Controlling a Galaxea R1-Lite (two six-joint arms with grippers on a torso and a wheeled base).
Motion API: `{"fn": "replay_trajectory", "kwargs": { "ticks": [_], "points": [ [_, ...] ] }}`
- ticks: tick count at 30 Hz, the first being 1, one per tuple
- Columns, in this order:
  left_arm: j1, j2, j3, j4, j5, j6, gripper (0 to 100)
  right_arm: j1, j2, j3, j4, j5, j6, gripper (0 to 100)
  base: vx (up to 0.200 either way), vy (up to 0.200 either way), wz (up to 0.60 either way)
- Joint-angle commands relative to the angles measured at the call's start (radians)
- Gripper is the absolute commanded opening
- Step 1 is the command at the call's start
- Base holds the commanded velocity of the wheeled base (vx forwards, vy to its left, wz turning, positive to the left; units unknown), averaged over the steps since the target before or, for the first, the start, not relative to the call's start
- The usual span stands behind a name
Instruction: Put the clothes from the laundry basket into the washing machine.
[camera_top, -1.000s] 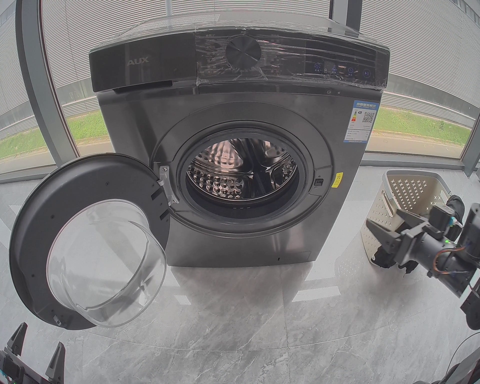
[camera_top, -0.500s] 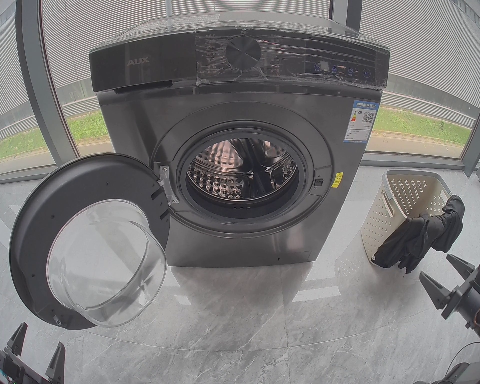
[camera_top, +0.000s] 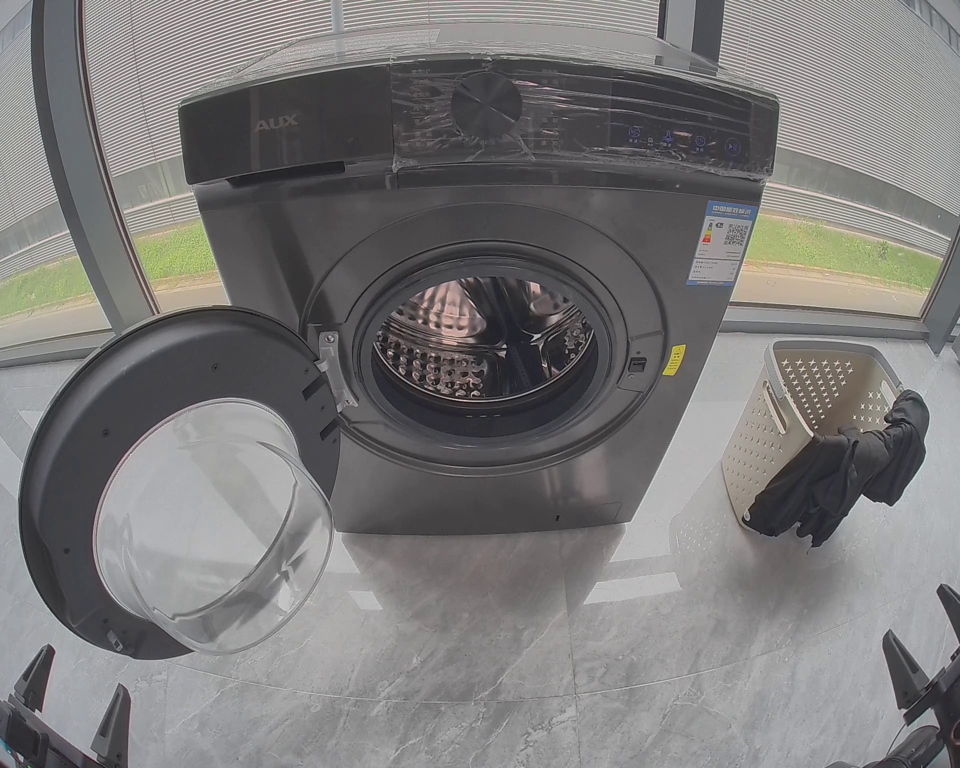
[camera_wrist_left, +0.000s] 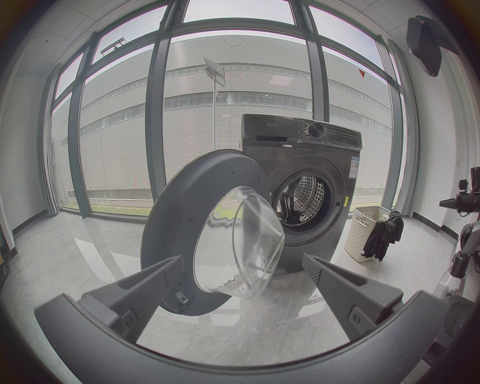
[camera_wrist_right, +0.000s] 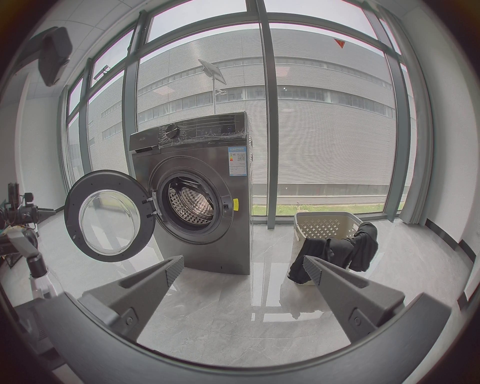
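A grey front-loading washing machine stands ahead with its round door swung open to the left, the steel drum exposed. A white perforated laundry basket sits on the floor to its right, with black clothes draped over its front rim. My right gripper is open and low at the right edge, well short of the basket. My left gripper is open at the bottom left, below the door. Both wrist views show the machine and the basket from a distance.
Glossy grey marble floor spreads in front of the machine and the basket. Tall windows with grey frames run behind. The open door juts out over the floor on the left side.
My right arm has pulled back from the basket, down and toward me, to the bottom right corner. The black clothes stay draped on the basket rim. The left arm has not moved.
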Motion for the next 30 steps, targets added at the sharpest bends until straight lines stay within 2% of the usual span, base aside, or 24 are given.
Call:
{"fn": "replay_trajectory", "kwargs": {
  "ticks": [1, 2, 5, 6, 8, 9, 16, 23, 30],
  "points": [
    [0.0, -0.018, 0.018, 0.0, 0.0, 0.0, 100, -0.06, -0.206, 0.017, 0.078, 0.02, -0.009, 100, 0.0, 0.0, 0.0],
    [0.0, -0.018, 0.018, 0.0, 0.0, 0.0, 100, -0.074, -0.244, 0.017, 0.147, 0.034, -0.009, 100, 0.0, 0.0, 0.0],
    [0.0, -0.018, 0.018, 0.0, 0.0, -0.002, 100, -0.072, -0.249, 0.017, 0.17, 0.026, -0.014, 100, 0.0, 0.0, 0.0],
    [0.0, -0.018, 0.018, 0.0, 0.0, -0.002, 100, -0.074, -0.249, 0.017, 0.183, 0.011, -0.012, 100, 0.0, 0.0, 0.0],
    [0.0, -0.018, 0.018, 0.0, 0.0, 0.0, 100, -0.072, -0.249, 0.017, 0.203, -0.06, 0.011, 100, 0.0, 0.0, 0.0],
    [0.0, -0.018, 0.018, 0.0, 0.0, 0.0, 100, -0.072, -0.249, 0.017, 0.204, -0.077, 0.021, 100, 0.0, 0.0, 0.0],
    [0.0, -0.018, 0.018, 0.0, 0.0, 0.0, 100, -0.074, -0.247, 0.016, 0.213, -0.072, 0.032, 100, 0.0, 0.0, 0.0],
    [0.0, -0.018, 0.018, 0.0, 0.007, 0.0, 100, -0.072, -0.249, 0.017, 0.206, -0.071, 0.023, 100, 0.0, 0.0, 0.0],
    [0.0, -0.018, 0.018, 0.0, 0.007, 0.0, 100, -0.072, -0.249, 0.017, 0.204, -0.071, 0.023, 100, 0.0, -0.2, 0.0]
  ]
}}
